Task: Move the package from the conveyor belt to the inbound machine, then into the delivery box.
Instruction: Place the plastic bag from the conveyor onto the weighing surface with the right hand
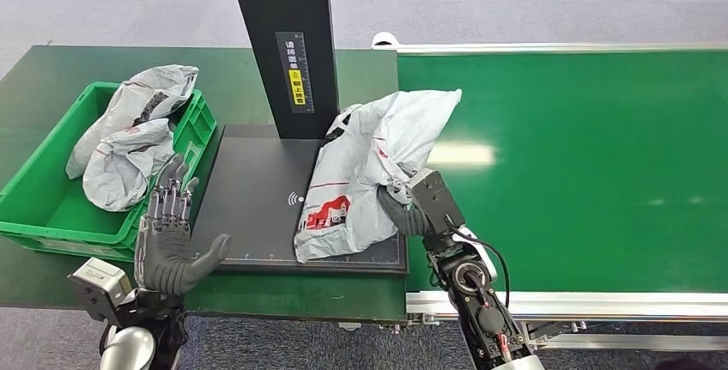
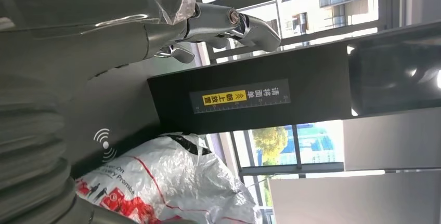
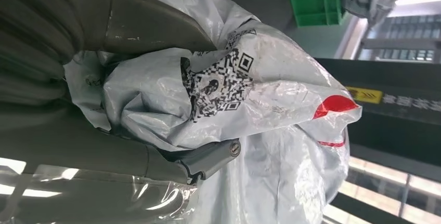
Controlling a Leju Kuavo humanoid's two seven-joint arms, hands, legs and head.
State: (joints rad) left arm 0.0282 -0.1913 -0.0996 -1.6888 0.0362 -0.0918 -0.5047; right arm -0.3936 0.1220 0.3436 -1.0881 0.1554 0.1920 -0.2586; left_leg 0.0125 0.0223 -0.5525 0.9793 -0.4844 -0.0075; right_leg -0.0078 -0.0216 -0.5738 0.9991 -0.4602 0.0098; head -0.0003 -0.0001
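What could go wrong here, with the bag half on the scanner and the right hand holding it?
1. The right hand grips only a bunched fold of the package, so the slick plastic may slip out when lifted.
2. The package leans against the machine's black post and could snag on it.
3. The green box already holds two bags, so this one might slide off the pile if put there.

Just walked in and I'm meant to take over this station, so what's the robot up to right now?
The robot's right hand grips a grey plastic package, which is on the black scanner plate of the inbound machine, leaning toward its post. The left hand is open and holds nothing, near the plate's edge. The green box beside it holds other packages. The green conveyor belt lies on the right.
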